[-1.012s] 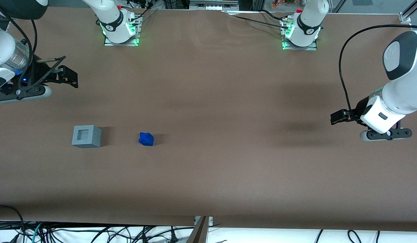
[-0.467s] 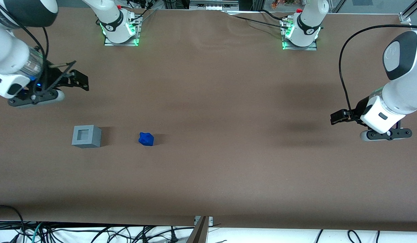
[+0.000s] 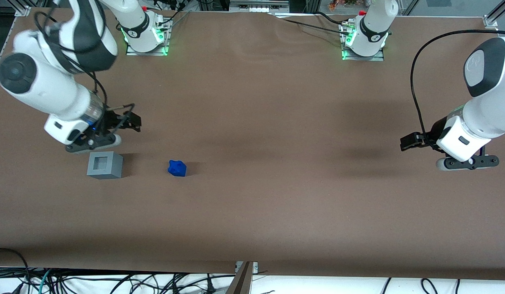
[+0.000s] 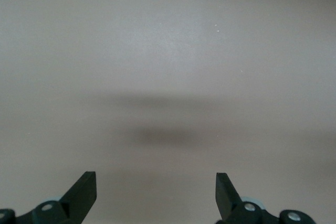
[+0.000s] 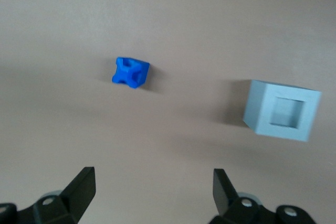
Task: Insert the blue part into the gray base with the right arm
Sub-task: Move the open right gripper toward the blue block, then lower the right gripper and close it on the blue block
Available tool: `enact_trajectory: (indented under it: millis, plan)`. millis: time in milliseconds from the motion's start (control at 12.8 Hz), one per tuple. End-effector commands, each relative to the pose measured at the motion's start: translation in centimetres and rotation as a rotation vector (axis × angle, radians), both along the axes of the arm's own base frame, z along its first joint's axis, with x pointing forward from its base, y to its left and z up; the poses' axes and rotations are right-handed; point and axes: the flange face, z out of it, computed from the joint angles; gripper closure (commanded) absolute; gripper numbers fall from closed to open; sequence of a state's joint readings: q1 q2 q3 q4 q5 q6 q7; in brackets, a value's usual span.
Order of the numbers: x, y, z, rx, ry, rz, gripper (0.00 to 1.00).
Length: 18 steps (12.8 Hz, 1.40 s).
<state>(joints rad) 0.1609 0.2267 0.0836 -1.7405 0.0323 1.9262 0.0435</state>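
The blue part (image 3: 177,168) lies on the brown table beside the gray base (image 3: 105,165), a short way toward the parked arm's end. The gray base stands upright with its square hole facing up. My right gripper (image 3: 127,122) hangs above the table, farther from the front camera than both, nearest the gray base. It is open and empty. In the right wrist view the blue part (image 5: 130,72) and the gray base (image 5: 282,110) both show ahead of the open gripper (image 5: 152,190), with bare table between its fingers.
The brown table (image 3: 276,183) spreads wide around both things. Two arm mounts with green lights (image 3: 146,38) (image 3: 363,41) stand at the edge farthest from the front camera. Cables hang below the near edge (image 3: 113,281).
My right arm has swung in from the working arm's end of the table, toward the gray base and nearer the front camera. The blue part and gray base have not moved.
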Motion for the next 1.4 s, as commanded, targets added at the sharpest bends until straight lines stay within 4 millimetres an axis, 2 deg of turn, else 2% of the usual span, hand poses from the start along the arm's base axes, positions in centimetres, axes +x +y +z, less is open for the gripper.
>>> enact_trajectory:
  millis: [0, 234, 389, 856, 1168, 1323]
  plan:
    - [1.1, 4.1, -5.7, 0.018, -0.023, -0.056, 0.01]
    - [2.5, 6.7, -12.9, 0.034, -0.062, -0.130, 0.01]
    - [2.9, 6.8, -16.3, 0.031, -0.064, -0.150, 0.01]
    - [3.0, 8.0, -22.0, 0.000, -0.097, -0.261, 0.02]
    - [3.2, 7.7, -23.2, 0.000, -0.095, -0.272, 0.07]
    - [3.2, 7.6, -23.6, 0.000, -0.090, -0.275, 0.15]
